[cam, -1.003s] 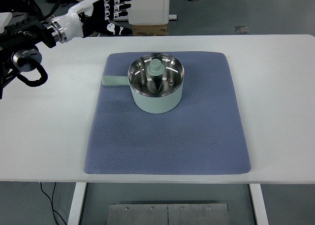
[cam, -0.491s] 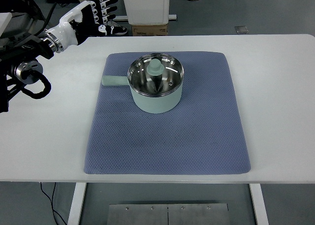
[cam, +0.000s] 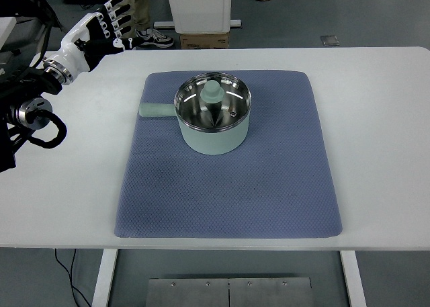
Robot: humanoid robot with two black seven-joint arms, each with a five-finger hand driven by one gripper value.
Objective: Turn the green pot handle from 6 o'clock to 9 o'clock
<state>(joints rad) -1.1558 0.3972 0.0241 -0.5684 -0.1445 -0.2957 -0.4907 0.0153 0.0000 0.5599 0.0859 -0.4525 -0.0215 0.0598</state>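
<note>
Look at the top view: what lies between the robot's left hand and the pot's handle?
Only bare white table and blue mat edge separate the left hand from the handle.

**Green pot on the mat, handle pointing left**

The green pot sits upright on the blue-grey mat, in the mat's upper half and a little left of its centre line, nearer the far edge than the near one. It is pale mint green with a round body. A glass lid with a metal rim covers it, topped by a matching green knob. Its short, flat handle sticks straight out toward the mat's left edge, at the 9 o'clock position, ending close to that edge.
</note>
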